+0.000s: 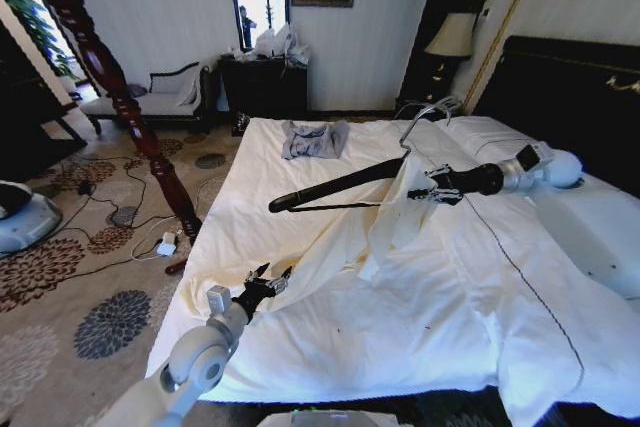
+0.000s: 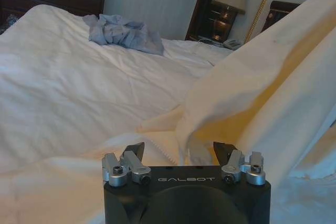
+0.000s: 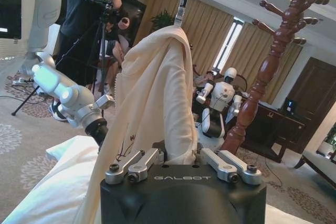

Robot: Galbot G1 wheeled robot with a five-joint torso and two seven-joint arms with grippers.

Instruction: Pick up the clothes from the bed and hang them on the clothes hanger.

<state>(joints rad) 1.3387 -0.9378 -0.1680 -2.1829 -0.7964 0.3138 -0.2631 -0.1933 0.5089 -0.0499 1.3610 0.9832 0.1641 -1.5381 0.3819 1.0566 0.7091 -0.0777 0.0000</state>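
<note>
At the bed's [image 1: 330, 337] near left edge, the left gripper [image 1: 268, 280] moves with its spread jaws starting to close, still empty, the cream shirt's [image 1: 340, 242] trailing hem just ahead of its fingertips. The shirt rises rightward to the black hanger [image 1: 335, 187], whose long axis runs across the bed, silver hook uppermost. There the right gripper [image 1: 430, 190] pinches the shirt's upper fabric shut against the hanger's end. The left arm appears nearer the loose lower cloth. A blue-grey garment [image 1: 314, 139] lies well apart.
</note>
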